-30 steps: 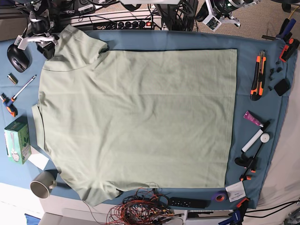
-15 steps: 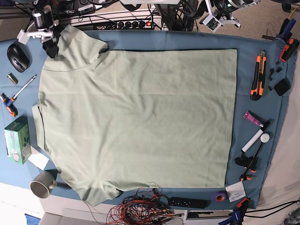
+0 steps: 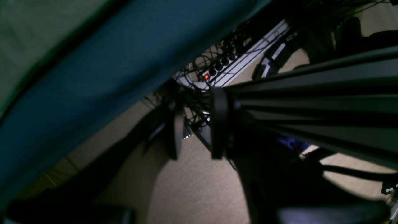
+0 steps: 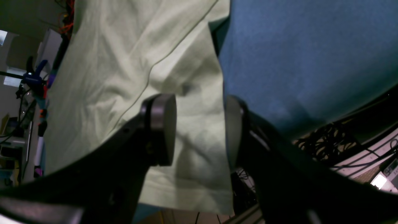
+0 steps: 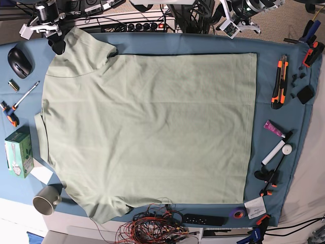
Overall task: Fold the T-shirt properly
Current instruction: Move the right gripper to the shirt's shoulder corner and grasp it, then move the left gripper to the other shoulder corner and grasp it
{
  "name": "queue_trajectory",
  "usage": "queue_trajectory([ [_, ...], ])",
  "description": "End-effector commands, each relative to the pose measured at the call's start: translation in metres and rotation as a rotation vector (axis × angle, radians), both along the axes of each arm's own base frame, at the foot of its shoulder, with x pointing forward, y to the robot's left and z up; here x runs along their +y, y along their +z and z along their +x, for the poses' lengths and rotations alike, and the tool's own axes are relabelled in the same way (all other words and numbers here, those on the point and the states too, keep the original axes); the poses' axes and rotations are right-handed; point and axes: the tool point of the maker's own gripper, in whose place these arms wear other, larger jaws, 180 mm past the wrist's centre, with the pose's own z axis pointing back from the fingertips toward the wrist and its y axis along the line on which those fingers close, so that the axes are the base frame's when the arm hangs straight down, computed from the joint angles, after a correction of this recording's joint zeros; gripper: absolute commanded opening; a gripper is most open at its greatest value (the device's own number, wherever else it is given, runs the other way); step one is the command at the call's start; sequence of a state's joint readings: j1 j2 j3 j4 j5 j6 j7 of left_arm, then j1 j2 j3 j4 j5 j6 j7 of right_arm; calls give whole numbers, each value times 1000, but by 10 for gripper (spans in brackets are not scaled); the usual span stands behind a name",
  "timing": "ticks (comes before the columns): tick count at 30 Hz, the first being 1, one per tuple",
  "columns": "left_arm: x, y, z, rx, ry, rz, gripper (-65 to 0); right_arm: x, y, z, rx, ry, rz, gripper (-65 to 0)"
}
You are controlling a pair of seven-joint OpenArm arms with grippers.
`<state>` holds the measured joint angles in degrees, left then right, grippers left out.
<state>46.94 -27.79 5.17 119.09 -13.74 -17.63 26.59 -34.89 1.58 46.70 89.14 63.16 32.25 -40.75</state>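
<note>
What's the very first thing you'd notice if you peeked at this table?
The huge pale green T-shirt, spread flat and filling most of the blue table cloth. Next, the tangle of red and orange wires at the near edge, and the right gripper with its jaws apart above one sleeve.

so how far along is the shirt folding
Done: the T-shirt lies spread flat on the blue table cloth, no fold made.
In hand: nothing is gripped. The right gripper hangs open above a sleeve's edge; the left gripper is off the table's far edge, open on nothing.
Left: every fold, sleeves and body.
</note>
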Motion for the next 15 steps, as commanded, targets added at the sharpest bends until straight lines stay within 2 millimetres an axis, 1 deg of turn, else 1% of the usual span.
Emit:
queue_trajectory([
  [1, -2, 5, 0, -13, -4, -17, -492, 8, -14, -12, 94, 43, 13, -384],
  [3, -2, 5, 0, -13, -4, -16, -492, 16, -17, -10, 98, 66, 27, -384],
  [8, -2, 5, 0, -13, -4, -16, -492, 51, -30, -5, 128, 159, 74, -384],
  [10, -2, 5, 0, -13, -3, -16, -492, 60, -34, -4, 140, 187, 80, -384],
  [15, -2, 5, 1, -14, -4, -16, -492, 60, -35, -3, 140, 190, 71, -384],
])
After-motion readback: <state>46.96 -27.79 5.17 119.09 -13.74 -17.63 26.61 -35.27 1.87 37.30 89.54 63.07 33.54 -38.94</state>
